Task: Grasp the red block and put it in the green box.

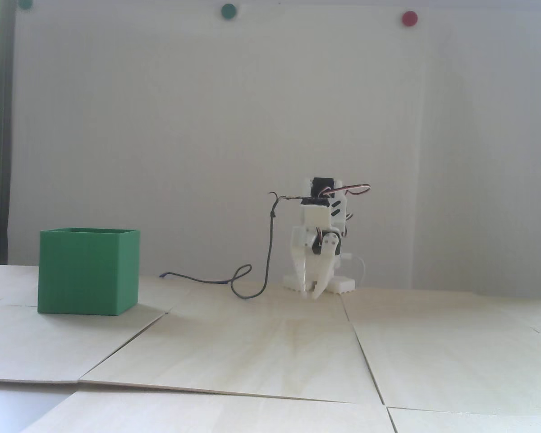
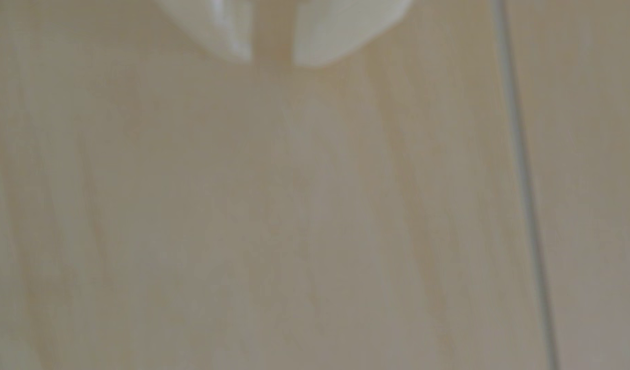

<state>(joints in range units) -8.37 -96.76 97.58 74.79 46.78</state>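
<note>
The green box stands on the wooden table at the left of the fixed view, its top open. The red block shows in neither view. The white arm sits folded at the back of the table, with my gripper pointing down, its tips just above the wood. At the top of the wrist view the gripper shows two blurred white fingertips. They stand a narrow gap apart, with only bare wood between them. The gripper is well to the right of the box.
A dark cable hangs from the arm and loops across the table toward the box. Seams between the wooden panels cross the table, and one seam runs down the right of the wrist view. Round dots hang on the white wall.
</note>
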